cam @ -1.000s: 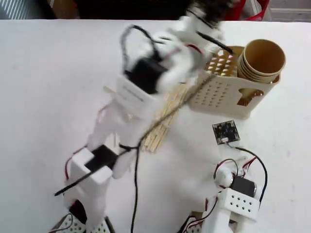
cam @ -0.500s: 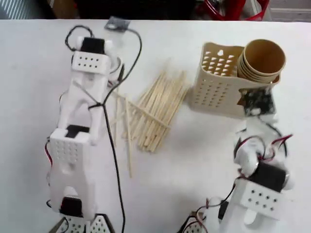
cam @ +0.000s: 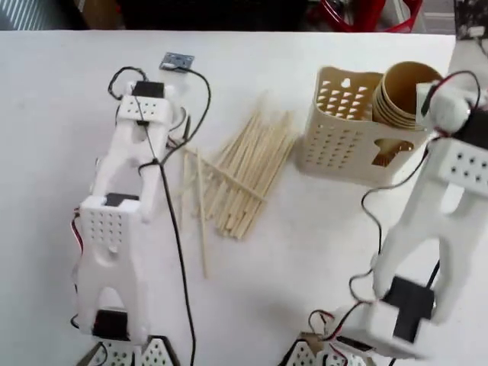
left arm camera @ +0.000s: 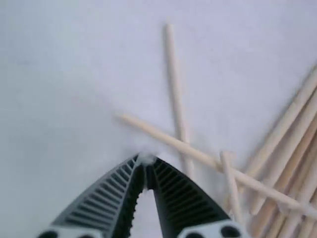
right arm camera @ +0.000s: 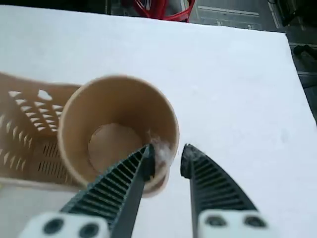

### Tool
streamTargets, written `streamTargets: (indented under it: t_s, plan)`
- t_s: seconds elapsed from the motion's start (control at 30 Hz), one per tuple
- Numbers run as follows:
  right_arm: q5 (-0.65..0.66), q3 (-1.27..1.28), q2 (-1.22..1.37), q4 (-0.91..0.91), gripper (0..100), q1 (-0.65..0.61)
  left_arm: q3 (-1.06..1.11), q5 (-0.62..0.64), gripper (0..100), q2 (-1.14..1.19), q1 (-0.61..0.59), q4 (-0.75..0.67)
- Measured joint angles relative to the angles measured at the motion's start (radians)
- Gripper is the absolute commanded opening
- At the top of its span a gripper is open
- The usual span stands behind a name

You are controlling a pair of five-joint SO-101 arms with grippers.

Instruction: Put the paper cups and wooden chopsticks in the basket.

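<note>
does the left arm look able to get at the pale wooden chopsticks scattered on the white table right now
Probably yes. The left gripper sits right beside the loose pale wooden chopsticks with nothing between them, though its jaws are shut and would need to open first.

High view: right arm (cam: 457,164) covers the basket's (cam: 343,145) end and part of the paper cups' (cam: 404,91) rim. Cup bottoms hidden inside basket, stack count unreadable. Wrist views: chopsticks (left arm camera: 292,148) and basket (right arm camera: 29,129) clipped by frame edge.
</note>
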Motion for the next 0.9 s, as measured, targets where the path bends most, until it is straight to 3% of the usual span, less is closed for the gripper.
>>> streamTargets:
  t_s: [0.23, 0.43, 0.73, 0.9]
  plan:
    - [-0.003, -0.127, 0.295, -0.005, 9.5, -0.008, 0.000, 0.000, 2, 0.000, -0.023, -0.003]
    - [-0.005, -0.158, 0.347, -0.023, 9.8, -0.008, 0.011, 0.000, 2, 0.003, -0.023, -0.029]
    - [-0.074, -0.229, 0.140, 0.012, 9.8, -0.012, 0.011, 0.000, 2, 0.006, -0.023, -0.035]
    - [-0.074, -0.250, -0.031, 0.135, 9.5, -0.084, 0.011, 0.000, 2, 0.006, -0.029, -0.035]
